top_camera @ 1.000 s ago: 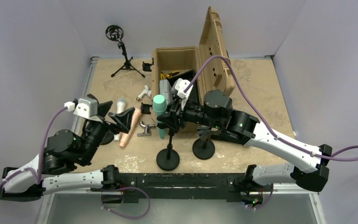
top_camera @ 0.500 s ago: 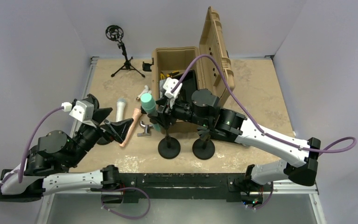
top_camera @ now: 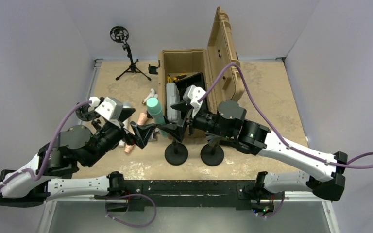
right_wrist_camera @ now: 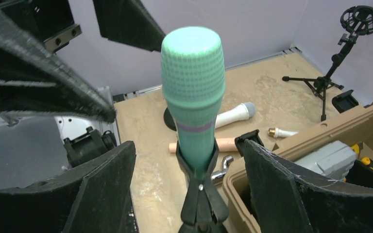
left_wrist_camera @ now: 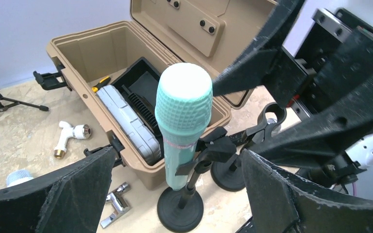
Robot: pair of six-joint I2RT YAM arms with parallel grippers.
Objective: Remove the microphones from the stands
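Observation:
A teal microphone [top_camera: 153,109] stands tilted in the black clip [left_wrist_camera: 209,153] of a stand with a round base [top_camera: 176,156]. My left gripper [top_camera: 144,132] is open and faces it from the left. In the left wrist view the microphone [left_wrist_camera: 182,116] rises between the wide-apart fingers of the left gripper [left_wrist_camera: 178,153], touching neither. My right gripper [top_camera: 172,121] is open on the other side. In the right wrist view the microphone [right_wrist_camera: 193,87] and its clip [right_wrist_camera: 199,194] sit between the fingers of the right gripper [right_wrist_camera: 189,144], with a gap on each side.
An open tan toolbox [top_camera: 184,63] stands right behind the stand. A second round-based stand [top_camera: 212,154] is just to its right. A white microphone [right_wrist_camera: 233,114], a pink handle [right_wrist_camera: 226,143] and a chrome fitting [left_wrist_camera: 114,208] lie to the left. A tripod stand [top_camera: 126,53] is at the back left.
The right gripper has opened and drawn back to the right from the stand. The left arm has swung in toward the microphone. The stand shifted farther from the arms, then stayed.

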